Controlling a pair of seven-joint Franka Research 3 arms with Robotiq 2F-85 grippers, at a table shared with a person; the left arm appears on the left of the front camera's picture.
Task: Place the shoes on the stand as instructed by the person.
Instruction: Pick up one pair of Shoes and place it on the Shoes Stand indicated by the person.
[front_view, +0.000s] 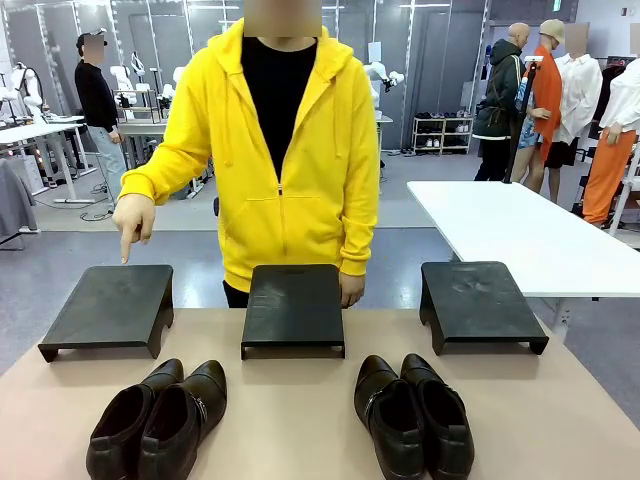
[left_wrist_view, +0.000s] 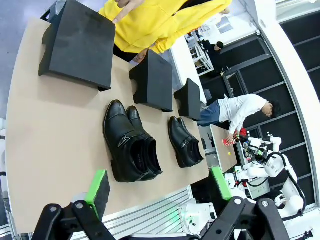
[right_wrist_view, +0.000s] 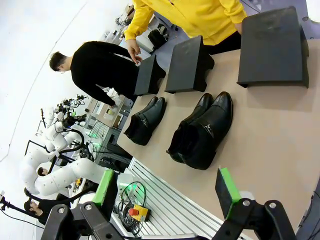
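Table (front_view: 300, 400): tan top, with three black stands in a row along the far side and two pairs of shoes on the near side.
Stands: left stand (front_view: 110, 305), middle stand (front_view: 293, 305) and right stand (front_view: 480, 300) sit apart from one another, and nothing is on top of any of them.
Left pair of shoes (front_view: 158, 420): glossy black, the two shoes side by side and touching, toes towards the stands, on the table near the left stand.
Right pair of shoes (front_view: 413, 415): same kind, side by side and touching, on the table between the middle stand and the right stand, on the near side of both.
Person (front_view: 290, 150): yellow hoodie, standing behind the middle stand.
Pointing hand (front_view: 133, 218): index finger aimed down at the far edge of the left stand.
Other hand (front_view: 351, 289): hanging beside the middle stand's far corner.
Left end effector (left_wrist_view: 159, 175): fingers spread wide, gripping nothing, raised above the table's near edge.
Right end effector (right_wrist_view: 166, 187): fingers spread wide, gripping nothing, also raised above the near edge.
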